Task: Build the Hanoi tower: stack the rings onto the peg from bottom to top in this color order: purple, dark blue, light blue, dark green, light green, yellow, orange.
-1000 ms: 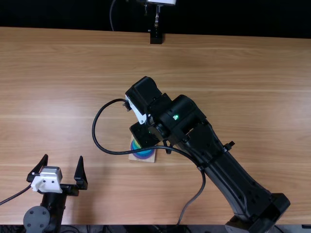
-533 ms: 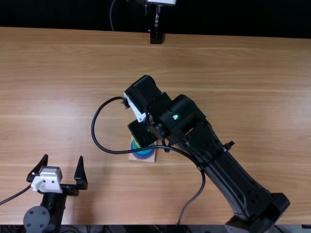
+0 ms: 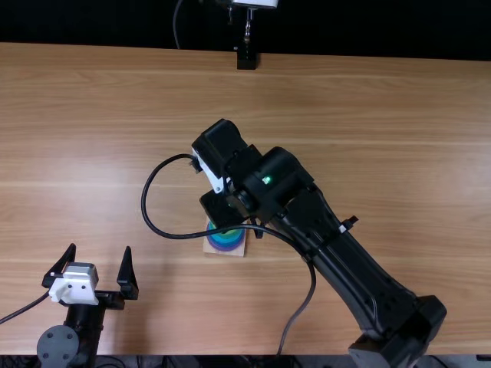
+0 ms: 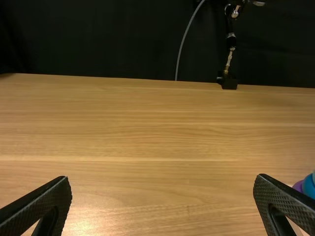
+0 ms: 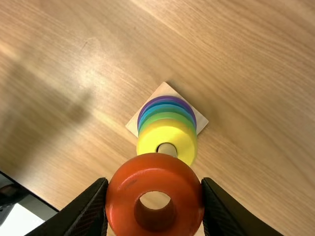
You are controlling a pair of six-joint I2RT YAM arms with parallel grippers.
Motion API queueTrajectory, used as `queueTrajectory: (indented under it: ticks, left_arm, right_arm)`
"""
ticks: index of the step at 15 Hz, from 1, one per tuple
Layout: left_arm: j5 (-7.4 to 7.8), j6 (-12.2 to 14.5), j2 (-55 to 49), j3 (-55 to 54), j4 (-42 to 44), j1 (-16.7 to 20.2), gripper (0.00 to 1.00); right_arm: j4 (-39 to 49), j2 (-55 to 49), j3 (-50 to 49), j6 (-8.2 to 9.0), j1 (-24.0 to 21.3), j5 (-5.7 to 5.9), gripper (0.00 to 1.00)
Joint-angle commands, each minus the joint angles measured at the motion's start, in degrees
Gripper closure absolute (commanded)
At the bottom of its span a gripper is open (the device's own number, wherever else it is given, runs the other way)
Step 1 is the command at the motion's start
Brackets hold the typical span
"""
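At the far edge of the light brown tabletop [image 3: 383, 115] there is 1 black block [image 3: 246, 60]. From this block, 1 thin metal rod [image 3: 248, 28] goes up, and above the block is 1 white part [image 3: 257, 3], cut by the top view's border. To the left of the block, 1 grey cable [image 3: 176, 29] hangs down in a curve. Behind the block is a black backdrop [image 3: 368, 31].

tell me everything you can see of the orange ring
The orange ring is thick, rounded and reddish-orange, smooth and glossy, perhaps painted wood, with a round hole through its middle. It looks undamaged. The right pincer holds it, one finger against each side. It is off the peg, nearer the camera than the yellow ring.
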Motion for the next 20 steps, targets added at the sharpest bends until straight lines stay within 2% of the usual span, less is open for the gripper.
queueTrajectory:
  ticks: [1, 7, 20]
  left_arm:
    - [-0.01, 0.4, -0.62, -2.11, -0.22, 0.7, 0.0]
    - [-0.01, 0.4, -0.62, -2.11, -0.22, 0.7, 0.0]
    - [-0.01, 0.4, -0.62, -2.11, -0.22, 0.7, 0.0]
  right_arm:
    - [0.08, 0.69, -0.86, 0.03, -0.52, -0.37, 1.0]
    - [0.08, 0.69, -1.92, -0.08, -2.71, -0.37, 1.0]
    - [0.08, 0.78, -1.74, 0.03, -2.45, -0.27, 1.0]
